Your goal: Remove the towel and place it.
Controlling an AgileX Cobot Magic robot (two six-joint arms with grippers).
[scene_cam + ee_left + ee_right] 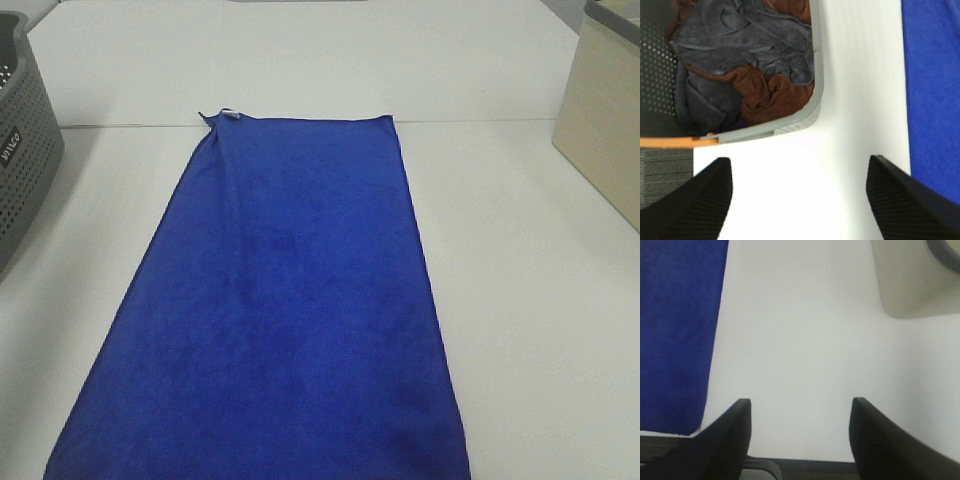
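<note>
Lying flat, the blue towel (290,310) stretches from 12 to 6 o'clock down the middle of the white surface (520,300).
Left claw (797,200) and right claw (800,440) both gape wide, holding nothing. A grey basket (20,160) of cloths sits at 9 o'clock; a beige bin (600,110) at 2 o'clock.

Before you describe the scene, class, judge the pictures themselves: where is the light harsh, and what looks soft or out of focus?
Exterior high view: even light, the white table near washed out, the towel slightly soft. Left wrist view: table glare strong, the left tool dark and blurred, the basket clear. Right wrist view: the right tool out of focus, the beige bin soft-edged.
</note>
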